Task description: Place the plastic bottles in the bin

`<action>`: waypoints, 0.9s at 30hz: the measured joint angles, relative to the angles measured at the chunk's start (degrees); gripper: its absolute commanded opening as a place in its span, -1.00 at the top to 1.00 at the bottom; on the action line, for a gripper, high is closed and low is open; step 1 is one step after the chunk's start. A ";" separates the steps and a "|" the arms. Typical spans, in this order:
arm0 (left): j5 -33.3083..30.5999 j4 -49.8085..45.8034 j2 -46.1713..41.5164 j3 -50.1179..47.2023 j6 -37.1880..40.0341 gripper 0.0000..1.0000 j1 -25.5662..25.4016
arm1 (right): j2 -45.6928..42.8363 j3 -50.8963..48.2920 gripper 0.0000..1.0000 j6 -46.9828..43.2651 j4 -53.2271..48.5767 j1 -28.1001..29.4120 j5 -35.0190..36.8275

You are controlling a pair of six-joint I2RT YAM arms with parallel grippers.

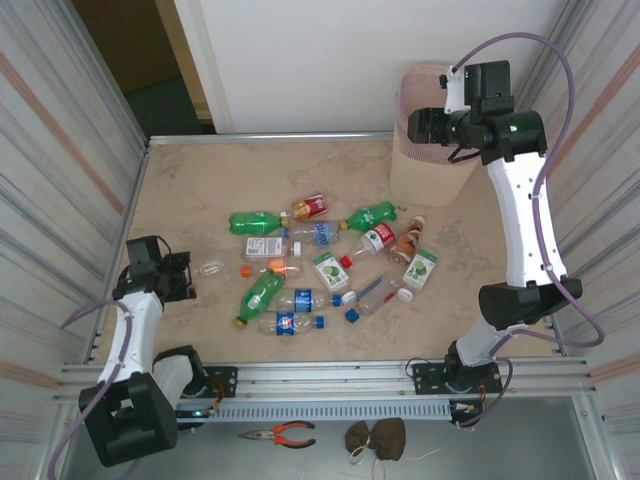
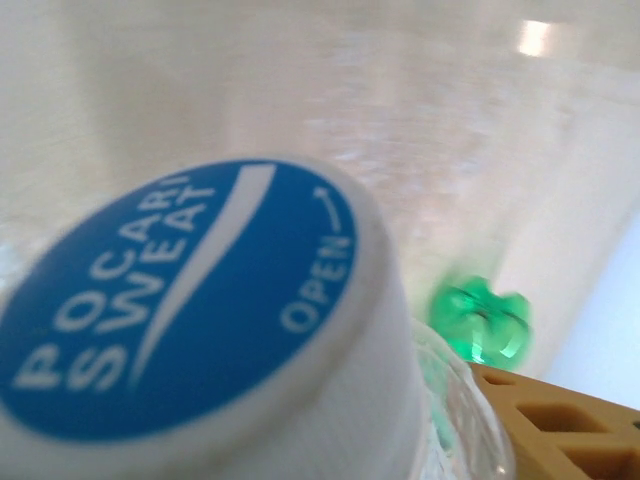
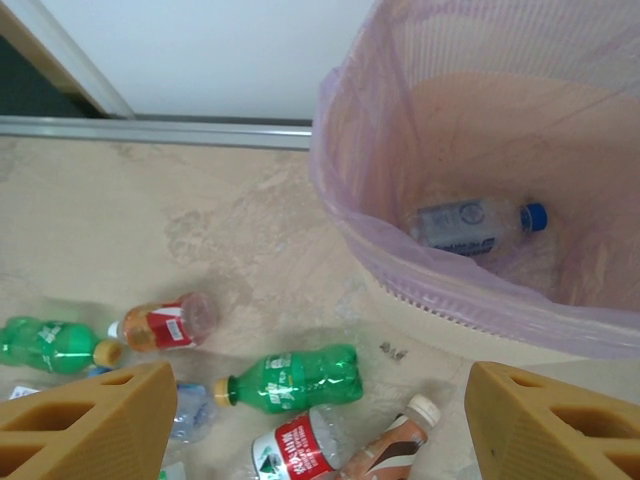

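Beige marbled table (image 1: 200, 190) carries scattered plastic bottles (image 1: 262, 291) and the pink bin (image 1: 425, 178)

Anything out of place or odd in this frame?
Yes: orange-handled pliers and a brown cloth-like bundle lie on the grey ledge past the near edge of the table, apart from the job. The plastic bottles lie strewn on their sides; one bottle lies in the bin.
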 measured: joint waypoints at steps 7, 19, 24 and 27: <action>-0.15 7.21 -6.01 2.38 12.96 0.04 0.07 | -2.91 -6.56 -0.50 0.02 4.09 3.17 -3.23; 20.13 23.56 -4.15 10.62 36.81 0.08 0.00 | -10.19 -25.51 -0.50 3.48 20.65 6.64 -17.84; 28.87 25.49 -0.42 17.51 46.23 0.06 -4.46 | -13.33 -31.69 -0.52 5.66 30.16 8.52 -25.88; 32.54 25.40 0.98 21.59 52.61 0.04 -10.16 | -14.03 -33.14 -0.54 6.19 35.21 10.21 -29.70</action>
